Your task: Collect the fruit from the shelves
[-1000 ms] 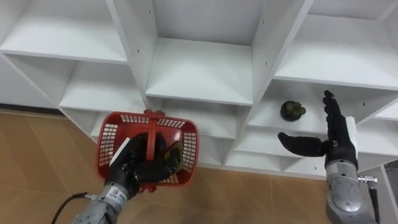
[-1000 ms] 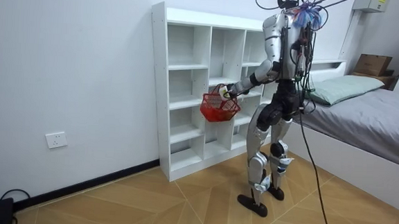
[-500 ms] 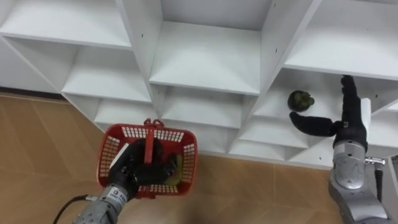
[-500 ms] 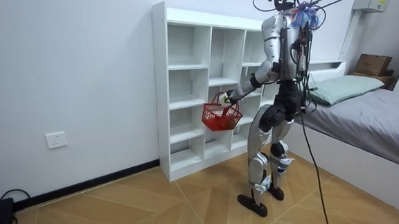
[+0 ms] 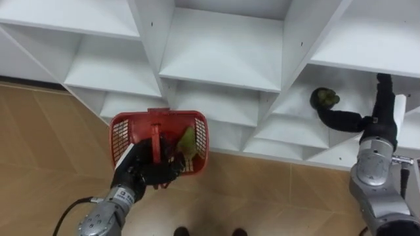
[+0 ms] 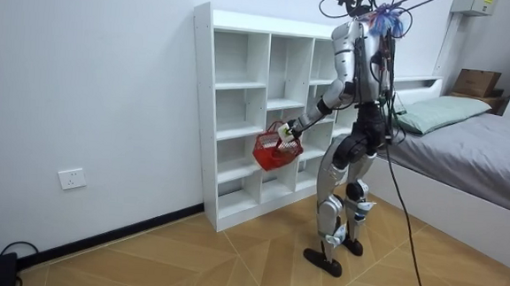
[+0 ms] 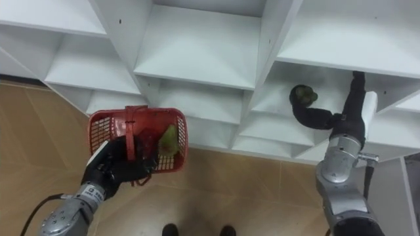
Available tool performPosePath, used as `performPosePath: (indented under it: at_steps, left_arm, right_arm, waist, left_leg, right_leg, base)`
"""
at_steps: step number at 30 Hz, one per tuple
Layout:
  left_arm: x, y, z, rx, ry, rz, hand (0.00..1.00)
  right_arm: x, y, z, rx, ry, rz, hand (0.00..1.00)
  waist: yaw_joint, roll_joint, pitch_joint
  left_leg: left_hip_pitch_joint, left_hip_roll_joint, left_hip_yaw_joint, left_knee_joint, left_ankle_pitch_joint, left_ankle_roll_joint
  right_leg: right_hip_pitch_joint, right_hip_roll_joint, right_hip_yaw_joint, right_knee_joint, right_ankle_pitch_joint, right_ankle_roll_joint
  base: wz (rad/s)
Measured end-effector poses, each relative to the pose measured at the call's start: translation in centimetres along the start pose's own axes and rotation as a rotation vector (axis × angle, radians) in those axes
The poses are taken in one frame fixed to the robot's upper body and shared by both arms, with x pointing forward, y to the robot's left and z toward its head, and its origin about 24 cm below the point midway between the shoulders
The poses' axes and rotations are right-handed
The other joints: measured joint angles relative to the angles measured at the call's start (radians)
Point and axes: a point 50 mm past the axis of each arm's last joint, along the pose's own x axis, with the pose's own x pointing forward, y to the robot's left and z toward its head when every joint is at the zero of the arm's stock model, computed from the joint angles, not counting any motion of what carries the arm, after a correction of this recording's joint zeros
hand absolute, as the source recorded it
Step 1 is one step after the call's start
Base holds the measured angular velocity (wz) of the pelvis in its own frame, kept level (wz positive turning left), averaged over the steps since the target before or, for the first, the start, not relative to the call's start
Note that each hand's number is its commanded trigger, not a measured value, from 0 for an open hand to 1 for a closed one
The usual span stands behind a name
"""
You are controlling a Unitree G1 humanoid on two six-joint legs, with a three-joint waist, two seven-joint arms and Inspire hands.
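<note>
A dark green fruit (image 5: 324, 98) lies in a compartment of the white closet (image 5: 223, 59), on my right. My right hand (image 5: 378, 118) is open inside that compartment, fingers straight up, and its thumb reaches left to just beneath the fruit. A red mesh basket (image 5: 121, 134) hangs by its handle from my left hand (image 5: 141, 174), which is shut on the handle. In the basket lies a yellow-green fruit (image 5: 188, 139). In the room view I stand facing the closet (image 6: 239, 115) with the basket (image 6: 272, 150) held out in front of it.
Upright white dividers (image 5: 289, 52) separate the compartments beside my right hand. Wooden floor (image 5: 39, 144) lies below the closet. In the room view a bed (image 6: 476, 148) stands at the right, with a cardboard box (image 6: 476, 82) behind it.
My right hand has gone deeper into the compartment, and its thumb now lies by the dark fruit. The basket stays in my left hand. The whole view has shifted.
</note>
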Motion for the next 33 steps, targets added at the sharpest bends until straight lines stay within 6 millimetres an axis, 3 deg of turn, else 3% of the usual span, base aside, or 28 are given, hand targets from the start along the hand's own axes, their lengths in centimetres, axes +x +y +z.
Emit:
performPosePath:
  at_steps: [7, 14, 33]
  left_arm:
    - [0.4, 0.1, 0.1, 0.000, 0.008, 0.007, 1.00]
    - [0.6, 0.1, -0.2, 0.000, 0.022, 0.013, 1.00]
    - [1.4, -0.9, 0.0, 0.040, 0.050, -0.010, 1.00]
  right_arm:
    - [0.7, 0.3, 1.2, 0.017, -0.031, -0.017, 0.00]
    - [1.0, 0.5, 0.8, -0.004, -0.005, -0.016, 0.00]
    - [1.1, 0.8, 0.6, -0.071, 0.023, 0.027, 0.00]
  waist:
    - [0.004, -0.001, 0.0029]
    - [0.004, -0.001, 0.0083]
    - [0.018, 0.001, 0.0088]
  left_leg:
    - [-0.028, 0.001, 0.006, 0.014, 0.000, 0.000]
    - [-0.039, -0.003, 0.004, 0.025, 0.003, 0.006]
    - [-0.087, -0.005, 0.014, 0.050, 0.004, 0.007]
  right_leg:
    - [-0.037, -0.005, 0.000, 0.027, -0.002, -0.002]
    - [-0.048, -0.013, -0.004, 0.046, -0.007, -0.004]
    - [-0.107, -0.025, 0.001, 0.095, -0.022, -0.008]
  base:
    - [-0.02]
    - [0.02]
    - [0.00]
